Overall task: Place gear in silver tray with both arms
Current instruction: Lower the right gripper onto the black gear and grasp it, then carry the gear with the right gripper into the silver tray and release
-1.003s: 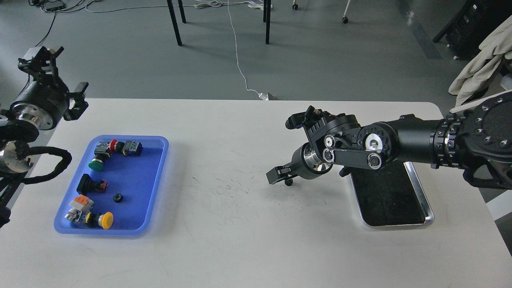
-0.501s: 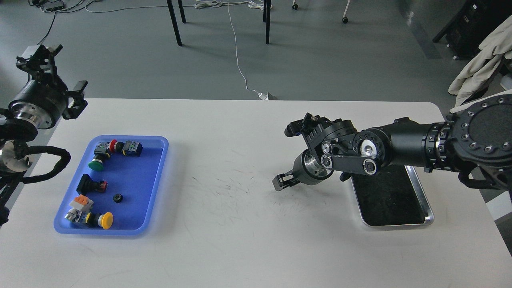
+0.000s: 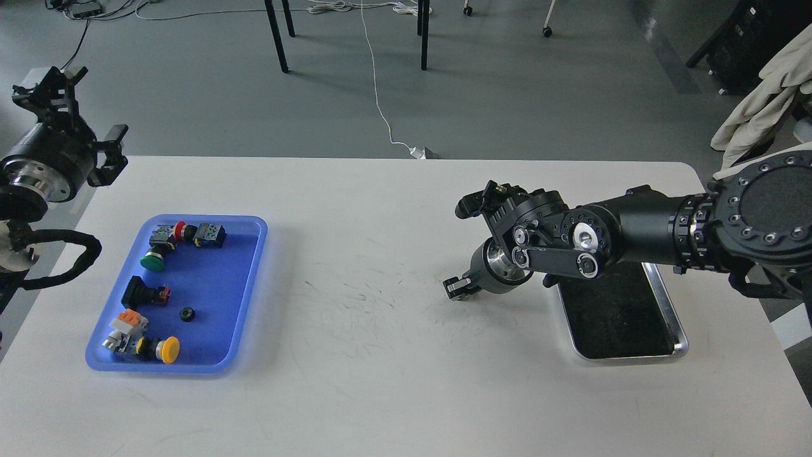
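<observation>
A small black gear [image 3: 186, 313] lies in the blue tray [image 3: 250, 279] at the left, among other parts. The silver tray [image 3: 680, 336] sits at the right, and its dark bottom shows nothing in it. My left gripper [image 3: 76, 120] is raised over the table's far left corner, well behind the blue tray, with its fingers spread and nothing between them. My right arm reaches across the silver tray's far end. My right gripper [image 3: 459, 287] hangs low over the bare table left of that tray. It is seen from the side, and its fingers show at the tip, nearly closed.
The blue tray also holds a green push button [image 3: 151, 260], a yellow one [image 3: 167, 350], a red one [image 3: 180, 228] and black switch blocks. The white table [image 3: 355, 355] is scuffed in the middle. Table legs and cables are on the floor behind.
My left gripper has drifted left and slightly up, away from the blue tray. My right gripper has drawn back to the right, toward the silver tray. The gear has not moved.
</observation>
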